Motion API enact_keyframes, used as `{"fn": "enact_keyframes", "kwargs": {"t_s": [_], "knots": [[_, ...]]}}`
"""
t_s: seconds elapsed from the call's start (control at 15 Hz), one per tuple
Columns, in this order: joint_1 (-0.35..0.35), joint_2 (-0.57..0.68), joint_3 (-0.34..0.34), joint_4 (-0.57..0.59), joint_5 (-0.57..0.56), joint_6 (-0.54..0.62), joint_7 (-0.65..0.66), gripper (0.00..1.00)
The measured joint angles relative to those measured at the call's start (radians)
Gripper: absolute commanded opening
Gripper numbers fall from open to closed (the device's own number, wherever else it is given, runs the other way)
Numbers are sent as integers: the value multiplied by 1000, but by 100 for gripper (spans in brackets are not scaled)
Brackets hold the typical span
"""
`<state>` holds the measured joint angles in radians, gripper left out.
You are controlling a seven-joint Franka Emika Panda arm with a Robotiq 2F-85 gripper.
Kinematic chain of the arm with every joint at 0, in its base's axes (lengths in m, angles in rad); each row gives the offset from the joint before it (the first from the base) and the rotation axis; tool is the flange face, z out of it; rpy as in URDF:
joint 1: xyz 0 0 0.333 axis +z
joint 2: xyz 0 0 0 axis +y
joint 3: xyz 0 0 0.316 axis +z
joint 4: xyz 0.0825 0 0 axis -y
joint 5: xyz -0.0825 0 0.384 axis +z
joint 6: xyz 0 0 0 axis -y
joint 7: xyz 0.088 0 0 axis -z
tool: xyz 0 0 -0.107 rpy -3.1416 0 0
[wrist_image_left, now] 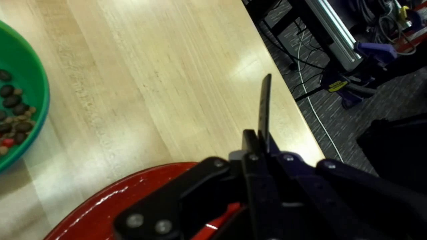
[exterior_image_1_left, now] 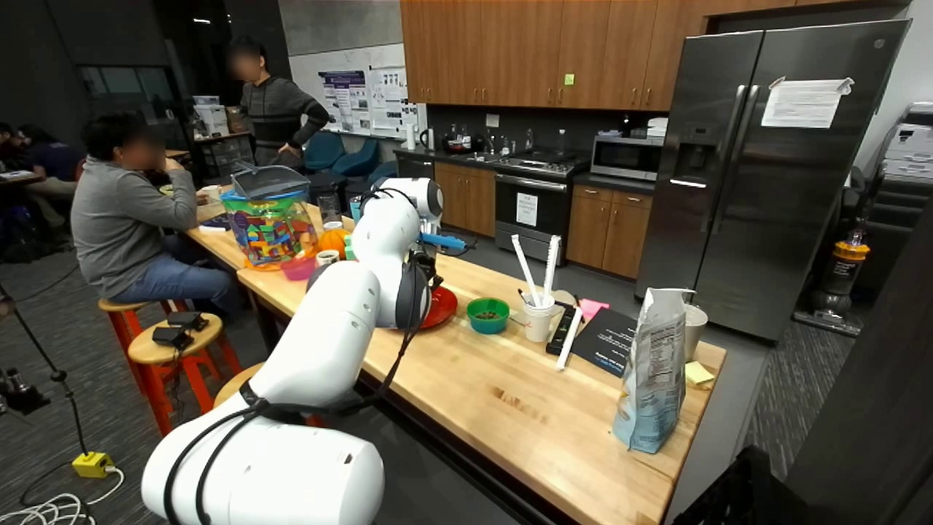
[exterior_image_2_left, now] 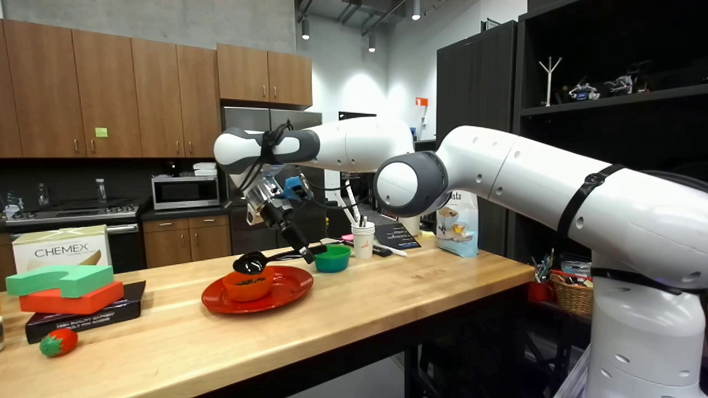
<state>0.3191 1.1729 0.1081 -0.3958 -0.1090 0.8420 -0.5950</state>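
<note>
White arm links [exterior_image_1_left: 321, 357] are looming nearest the camera; beyond, a butcher-block table [exterior_image_2_left: 387, 287] is bearing a red plate [exterior_image_2_left: 293, 283], an orange bowl [exterior_image_2_left: 249, 294] on it and a green bowl [exterior_image_2_left: 333, 264] nearby. Over the orange bowl I am holding a black spoon [exterior_image_2_left: 253, 263]; a twisting handle [wrist_image_left: 264, 113] could be knocking its head against the rim, spilling dark contents [exterior_image_2_left: 251, 281]. My claw [exterior_image_2_left: 306, 253] is pinching that handle, closed to its thin width.

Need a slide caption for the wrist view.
Gripper clamped on a black spoon's handle, with red plate and green bowl partly in view.
</note>
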Motion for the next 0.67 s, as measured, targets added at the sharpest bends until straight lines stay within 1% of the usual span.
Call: {"fn": "enact_keyframes", "kwargs": {"t_s": [0.13,0.33,0.67], "knots": [[6,9,-9,-2,-10,-26,28,1],[25,23,-44,4,-68,-60,64,1],[76,46,-99,11,-181,-50,62,1]]}}
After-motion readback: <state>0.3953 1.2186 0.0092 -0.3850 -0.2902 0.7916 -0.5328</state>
